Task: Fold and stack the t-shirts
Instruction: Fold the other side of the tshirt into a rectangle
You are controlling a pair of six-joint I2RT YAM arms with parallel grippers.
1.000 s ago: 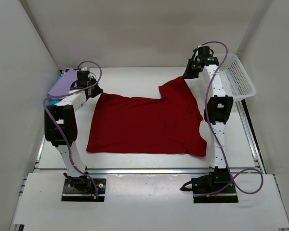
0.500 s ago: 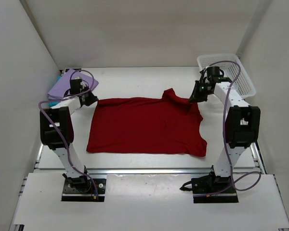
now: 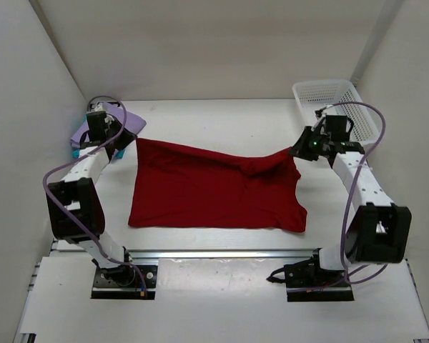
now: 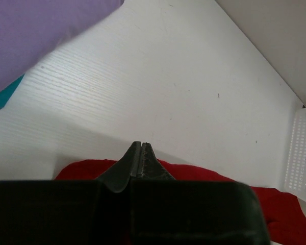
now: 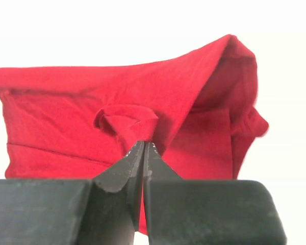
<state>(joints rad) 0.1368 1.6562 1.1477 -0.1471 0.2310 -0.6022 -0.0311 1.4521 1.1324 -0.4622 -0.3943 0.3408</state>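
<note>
The dark red t-shirt lies spread on the table, its far edge raised and pulled taut between both grippers. My left gripper is shut at the shirt's far left corner; in the left wrist view the red cloth sits right under the closed fingertips. My right gripper is shut on a bunched fold of red cloth at the far right corner. A lavender t-shirt lies folded at the far left on a teal t-shirt, of which only an edge shows.
A white mesh basket stands at the back right corner, seen also as the basket in the left wrist view. White walls close in the table on three sides. The arm bases stand at the near edge.
Both grippers have moved up and slightly apart, the right one also toward the near side, with the shirt's far corners. The upturned right part has come down and the far edge now runs taut.
</note>
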